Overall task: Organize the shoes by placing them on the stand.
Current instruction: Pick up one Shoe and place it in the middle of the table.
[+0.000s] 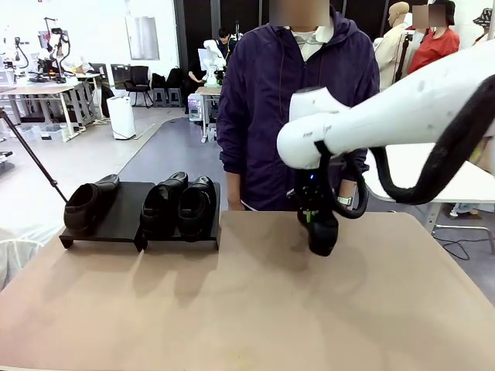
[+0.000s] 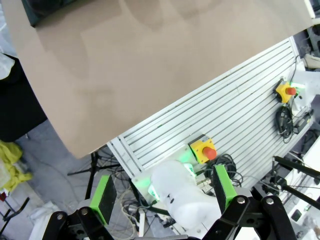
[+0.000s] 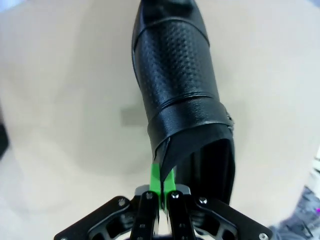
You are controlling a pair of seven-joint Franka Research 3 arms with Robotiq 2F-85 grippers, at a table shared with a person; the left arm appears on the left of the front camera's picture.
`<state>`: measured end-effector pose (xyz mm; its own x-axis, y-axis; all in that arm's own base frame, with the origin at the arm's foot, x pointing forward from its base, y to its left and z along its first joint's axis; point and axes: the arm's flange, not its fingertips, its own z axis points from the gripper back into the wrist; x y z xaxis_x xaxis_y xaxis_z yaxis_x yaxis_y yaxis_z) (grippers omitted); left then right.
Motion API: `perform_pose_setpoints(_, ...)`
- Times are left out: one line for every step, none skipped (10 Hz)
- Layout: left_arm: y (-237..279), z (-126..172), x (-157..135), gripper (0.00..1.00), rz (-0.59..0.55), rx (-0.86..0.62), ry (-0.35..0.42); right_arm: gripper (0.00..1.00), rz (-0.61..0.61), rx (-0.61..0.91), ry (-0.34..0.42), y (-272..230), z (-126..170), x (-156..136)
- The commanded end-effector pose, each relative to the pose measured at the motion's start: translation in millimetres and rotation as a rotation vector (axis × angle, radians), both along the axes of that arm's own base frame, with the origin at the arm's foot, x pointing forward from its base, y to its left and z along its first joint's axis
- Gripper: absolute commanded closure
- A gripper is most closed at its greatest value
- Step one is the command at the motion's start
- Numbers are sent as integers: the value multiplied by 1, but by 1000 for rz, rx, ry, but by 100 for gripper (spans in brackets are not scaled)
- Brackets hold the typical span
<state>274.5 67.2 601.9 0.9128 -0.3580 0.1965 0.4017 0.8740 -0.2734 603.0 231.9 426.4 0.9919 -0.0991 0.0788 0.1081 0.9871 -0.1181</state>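
**Me:** Pinching the rim of the fourth shoe (image 3: 177,95), my right gripper (image 3: 161,186) has its green pads shut tight on the thin leather edge of the opening, low in the middle of the wrist picture. The toe points away toward the top of that frame.

**Partner:** Where does that put it in the front picture?

**Me:** Right of centre, just under my white arm: the right gripper (image 1: 315,219) with the shoe (image 1: 322,234) hanging below it, its lowest part at or just above the tan counter (image 1: 255,309). I can't tell whether it has cleared the surface.

**Partner:** And the goal?

**Me:** The stand (image 1: 116,220) sits at the left of the front picture. One shoe (image 1: 87,203) lies near its left end; a pair (image 1: 179,205) fills the right half. The free strip lies between them, so I judge that's where this one goes.

**Partner:** What makes it go well?

**Me:** The hold is only on a flap of leather, so the shoe may swing or slip. I'd lift straight up first, carry it slowly leftward, high enough to pass over the pair, then lower it with the toe lined up like the others.

**Partner:** Your other arm?

**Me:** The left gripper (image 2: 162,195) is spread wide, holding nothing, off the counter's near edge, looking at the slatted frame below.
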Motion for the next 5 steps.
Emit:
perform_pose_setpoints(0, 2, -1, 0, 0, -11, 6, 100, -31, -46, 26, -7, 56, -64)
perform_pose_setpoints(0, 2, -1, 0, 0, -11, 6, 100, -30, -49, 62, -6, 72, -98)
perform_pose_setpoints(0, 2, -1, 0, 0, -11, 6, 100, -31, -62, 99, -4, 82, -133)
perform_pose_setpoints(0, 2, -1, 0, 0, -11, 6, 100, -48, -56, 93, -4, 90, -169)
perform_pose_setpoints(0, 2, -1, 0, 0, -11, 6, 100, -33, -25, 83, -8, 96, -205)
